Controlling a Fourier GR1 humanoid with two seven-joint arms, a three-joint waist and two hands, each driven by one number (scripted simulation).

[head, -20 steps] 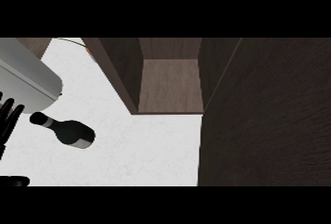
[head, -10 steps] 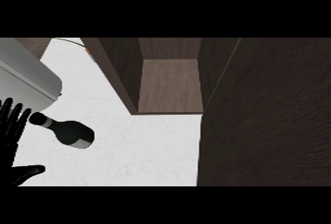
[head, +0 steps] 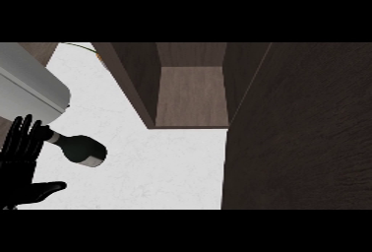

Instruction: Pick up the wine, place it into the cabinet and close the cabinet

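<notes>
White surface (head: 167, 172) is meeting a dark wooden cabinet (head: 190, 93) standing open. Wine (head: 81, 149) is standing upright at left, its neck beside the left robot hand (head: 18, 172), which is spreading wide and holding nothing.

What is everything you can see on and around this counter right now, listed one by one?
counter: one, white, lower left and middle.
wine bottle: one, dark with a pale end, standing upright on the counter at left.
cabinet: one, dark brown, open, upper middle.
cabinet door: one, dark brown panel, apparently swung open, filling the right.
light grey rounded object: one, upper left; cannot tell what it is.
left hand: one, black, open, fingers up, at the left edge by the bottle's neck.
right hand: not in view.
</notes>
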